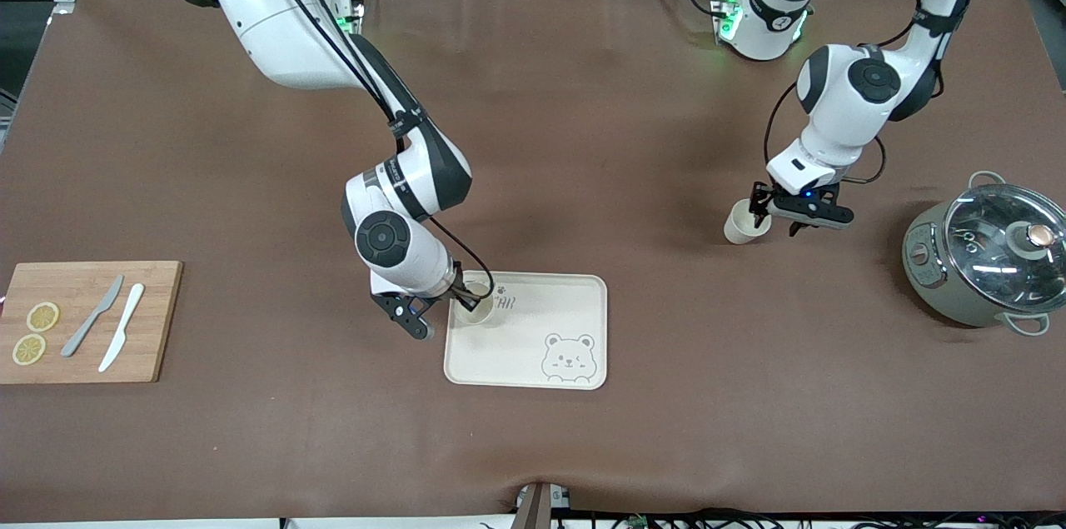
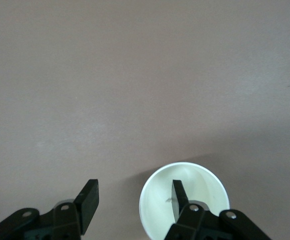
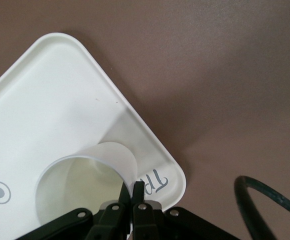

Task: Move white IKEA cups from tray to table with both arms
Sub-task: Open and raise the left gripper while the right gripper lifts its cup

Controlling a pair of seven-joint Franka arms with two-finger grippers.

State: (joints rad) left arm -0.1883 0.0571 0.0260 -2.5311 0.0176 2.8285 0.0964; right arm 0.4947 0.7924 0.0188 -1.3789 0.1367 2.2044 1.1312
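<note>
One white cup (image 1: 478, 306) is at the corner of the cream bear tray (image 1: 533, 346), on the side toward the right arm's end and farther from the front camera. My right gripper (image 1: 460, 296) is shut on its rim; the right wrist view shows the fingers (image 3: 140, 190) pinching the cup's wall (image 3: 80, 182) over the tray (image 3: 45, 100). The second white cup (image 1: 740, 224) stands on the brown table toward the left arm's end. My left gripper (image 1: 774, 219) is open at it, with one finger (image 2: 178, 196) inside the cup (image 2: 157, 200) and the other outside.
A wooden cutting board (image 1: 158, 321) with two lemon slices, a grey knife and a white knife lies at the right arm's end. A lidded grey-green pot (image 1: 987, 254) stands at the left arm's end, close to the left gripper.
</note>
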